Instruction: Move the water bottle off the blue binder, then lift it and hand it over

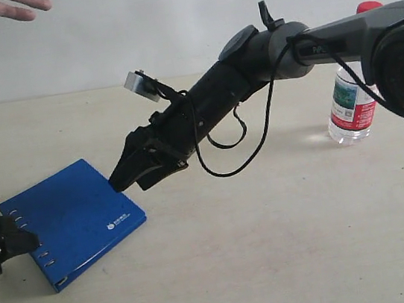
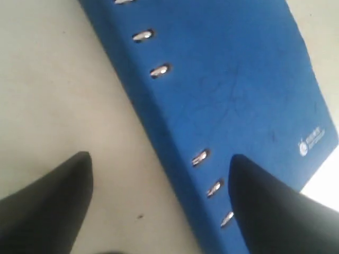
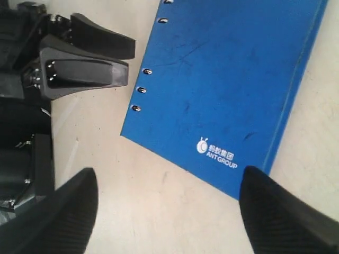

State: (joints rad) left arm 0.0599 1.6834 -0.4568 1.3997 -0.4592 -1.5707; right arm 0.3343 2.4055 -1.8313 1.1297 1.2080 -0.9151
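Observation:
The blue binder (image 1: 72, 215) lies flat on the table at the left, with nothing on it. The water bottle (image 1: 351, 104) stands upright on the table far right, well apart from the binder and partly hidden behind the right arm; its red cap (image 1: 368, 6) shows above the arm. My right gripper (image 1: 119, 180) reaches across and hovers open at the binder's near right corner (image 3: 228, 79), empty (image 3: 168, 172). My left gripper (image 1: 15, 242) is open at the spine edge (image 2: 159, 159), one finger over the binder (image 2: 238, 79), one over the table.
A person's open hand (image 1: 8, 7) hangs at the top left of the exterior view. The right arm (image 1: 251, 69) and its looping black cable (image 1: 227, 167) span the middle. The left gripper (image 3: 79, 58) shows in the right wrist view, next to the binder's ring slots.

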